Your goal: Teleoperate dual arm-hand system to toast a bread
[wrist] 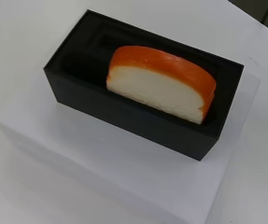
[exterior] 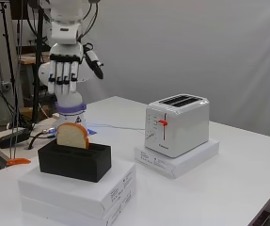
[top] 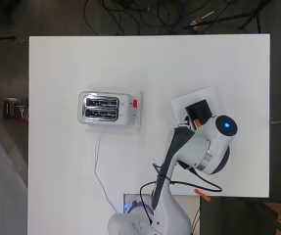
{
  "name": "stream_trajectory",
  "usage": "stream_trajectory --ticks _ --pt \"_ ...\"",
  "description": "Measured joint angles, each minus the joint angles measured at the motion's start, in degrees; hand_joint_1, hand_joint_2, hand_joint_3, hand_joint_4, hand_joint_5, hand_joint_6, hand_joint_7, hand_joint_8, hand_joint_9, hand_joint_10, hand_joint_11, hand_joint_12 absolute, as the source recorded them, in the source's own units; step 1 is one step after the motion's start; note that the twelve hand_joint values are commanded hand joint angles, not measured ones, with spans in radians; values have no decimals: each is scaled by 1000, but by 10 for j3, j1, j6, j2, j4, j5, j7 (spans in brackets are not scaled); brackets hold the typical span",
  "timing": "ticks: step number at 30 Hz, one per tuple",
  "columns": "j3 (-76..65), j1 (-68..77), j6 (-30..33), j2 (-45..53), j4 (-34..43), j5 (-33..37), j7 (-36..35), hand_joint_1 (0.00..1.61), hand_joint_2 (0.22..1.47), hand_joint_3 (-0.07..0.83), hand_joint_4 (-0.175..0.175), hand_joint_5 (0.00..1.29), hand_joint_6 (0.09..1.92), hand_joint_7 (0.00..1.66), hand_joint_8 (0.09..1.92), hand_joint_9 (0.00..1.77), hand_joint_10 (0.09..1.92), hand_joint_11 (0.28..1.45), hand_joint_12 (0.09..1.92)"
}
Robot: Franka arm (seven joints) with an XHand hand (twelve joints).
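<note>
A slice of bread (exterior: 72, 135) with an orange crust stands upright in a black holder (exterior: 75, 161) on a white box (exterior: 78, 188). In the wrist view the bread (wrist: 164, 85) sits in the holder (wrist: 138, 119), filling one end of it. My hand (exterior: 65, 73) hangs above the bread, fingers straight and pointing down, thumb sticking out, holding nothing. In the overhead view the arm covers the hand and a small part of the holder (top: 199, 110). The white toaster (top: 104, 108) stands to the left with two empty slots and a red lever (exterior: 162, 123) up.
The toaster (exterior: 178, 124) rests on a flat white box (exterior: 177, 157). Its white cord (top: 99, 171) runs across the table toward the arm's base. An orange tool (exterior: 17, 161) lies at the table's edge near the base. Open table (top: 150, 58) lies beyond the toaster.
</note>
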Motion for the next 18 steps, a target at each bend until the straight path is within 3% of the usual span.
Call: stream_trajectory --ticks 4,7,11,14,18 --pt "-43 -3 -9 98 44 -3 -2 8 1000 -9 -33 360 87 545 87 693 87 508 87" --pt "-64 30 1 137 50 -14 -1 0 991 -10 -1 359 87 526 87 676 87 504 87" --pt "-69 41 35 164 45 -2 -71 0 975 -10 48 323 87 442 87 585 87 485 87" --pt "-78 19 43 177 30 -5 -115 12 975 -6 54 309 87 425 87 562 87 473 87" --pt "-116 13 67 156 3 -4 -120 90 980 -2 50 323 87 430 87 526 87 433 87"
